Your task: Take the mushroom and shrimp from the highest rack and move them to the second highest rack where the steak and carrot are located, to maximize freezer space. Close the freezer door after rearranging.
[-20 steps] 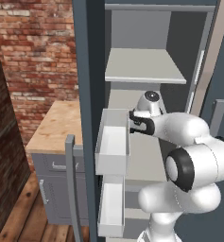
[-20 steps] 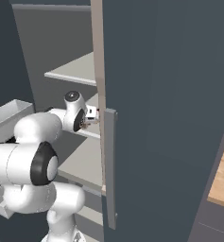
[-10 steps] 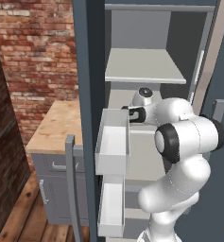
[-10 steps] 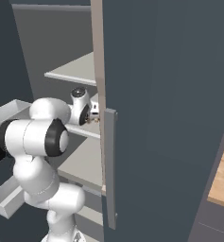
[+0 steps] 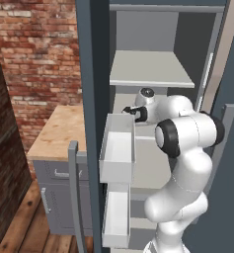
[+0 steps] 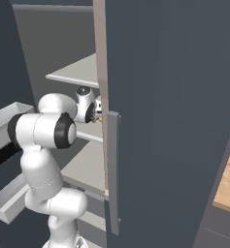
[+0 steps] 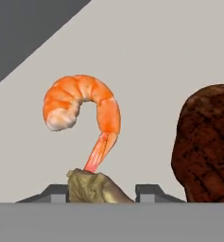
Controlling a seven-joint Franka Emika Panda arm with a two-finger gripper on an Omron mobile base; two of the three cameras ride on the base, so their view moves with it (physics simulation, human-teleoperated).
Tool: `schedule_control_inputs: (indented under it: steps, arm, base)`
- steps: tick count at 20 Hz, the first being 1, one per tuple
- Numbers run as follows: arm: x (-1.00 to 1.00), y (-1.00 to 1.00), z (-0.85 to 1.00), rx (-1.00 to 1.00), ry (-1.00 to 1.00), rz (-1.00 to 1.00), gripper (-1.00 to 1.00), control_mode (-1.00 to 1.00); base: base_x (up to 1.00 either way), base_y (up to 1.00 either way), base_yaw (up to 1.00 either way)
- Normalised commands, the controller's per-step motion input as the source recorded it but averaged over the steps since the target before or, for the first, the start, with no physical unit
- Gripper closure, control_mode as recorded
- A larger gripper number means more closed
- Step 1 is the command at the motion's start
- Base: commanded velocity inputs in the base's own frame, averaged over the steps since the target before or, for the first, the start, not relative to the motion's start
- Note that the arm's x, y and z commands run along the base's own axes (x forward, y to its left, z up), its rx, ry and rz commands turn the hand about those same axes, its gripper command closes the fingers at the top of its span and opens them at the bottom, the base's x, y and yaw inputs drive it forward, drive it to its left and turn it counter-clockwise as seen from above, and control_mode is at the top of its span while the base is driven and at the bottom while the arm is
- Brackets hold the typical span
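In the hand view my gripper (image 7: pixel 101 191) is shut on the olive-brown mushroom (image 7: pixel 92 185), which sits between the two dark fingertips (image 7: pixel 149 191). Just beyond it the orange shrimp (image 7: pixel 82 106) lies curled on a pale rack surface (image 7: pixel 156 56), tail toward the mushroom. The dark brown steak (image 7: pixel 205 146) rests to its right on the same surface. The carrot is out of view. From the base cameras the hand (image 5: pixel 136 112) reaches into the freezer under the highest rack (image 5: pixel 150 74).
The freezer door (image 6: pixel 174 121) stands open, close to the arm's left side. On its inner side, white door bins (image 5: pixel 117 150) hang near the hand. A wooden counter (image 5: pixel 59 131) and a brick wall lie beyond them.
The arm's elbow has swung across in front of the shelves and the hand has shifted a little left and deeper under the top rack, still shut on the mushroom.
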Motion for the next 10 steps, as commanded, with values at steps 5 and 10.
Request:
schedule_control_inputs:
  steps: [5, 10]
  arm:
    - [0.0, 0.0, -0.51, -0.04, -0.12, 0.0, -1.0, -1.0]
    - [-0.01, 0.0, -0.31, 0.0, -0.15, 0.0, -1.0, -1.0]
  base:
    - [0.0, 0.0, 0.0]
    - [0.0, 0.0, 0.0]
